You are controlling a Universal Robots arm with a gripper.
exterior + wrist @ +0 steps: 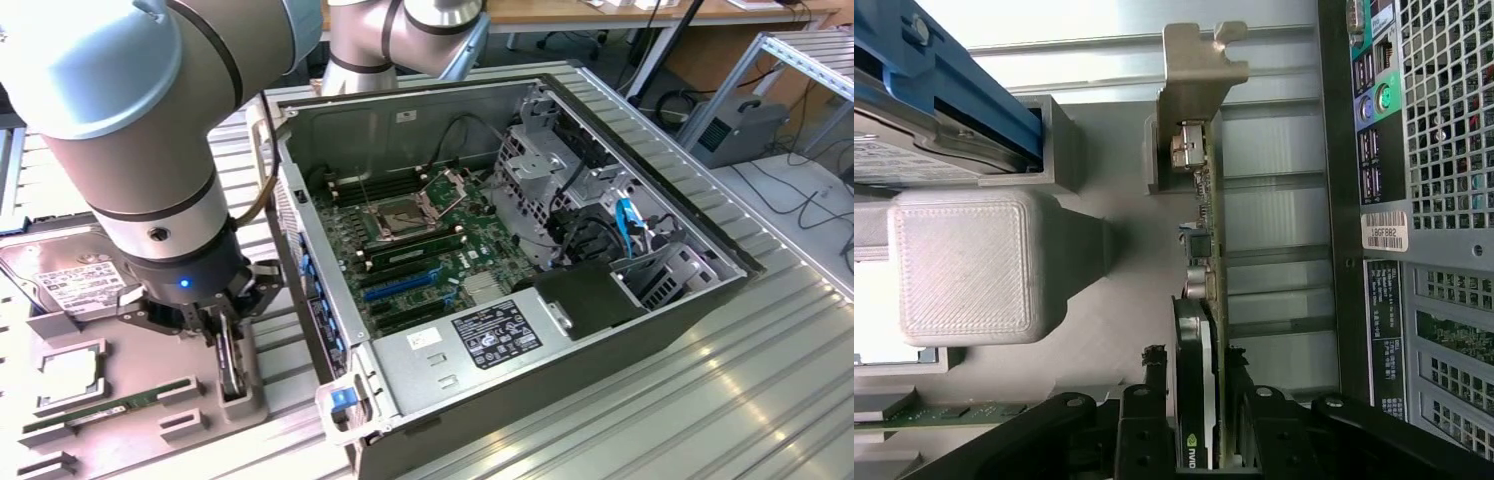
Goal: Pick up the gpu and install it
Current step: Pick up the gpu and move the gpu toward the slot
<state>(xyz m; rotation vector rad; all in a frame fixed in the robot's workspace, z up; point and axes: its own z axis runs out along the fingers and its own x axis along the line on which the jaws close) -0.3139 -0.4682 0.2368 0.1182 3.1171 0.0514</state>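
The gpu (1201,250) stands on edge in a grey holder (242,404) on the parts tray, its silvery bracket (1199,70) at the far end. My gripper (1197,400) is straight above it with one black finger on each face of the card, and the pads look pressed against it. In the exterior view the gpu (234,368) is a thin dark card under my gripper (230,345), just at the exterior view's left of the open computer case (641,300). The card still rests in its holder.
The motherboard's blue expansion slots (400,285) lie inside the case. On the grey tray lie a hard drive (60,270), a processor (67,370) and a green memory stick (100,410). The case's rear panel (1424,200) stands close beside the card.
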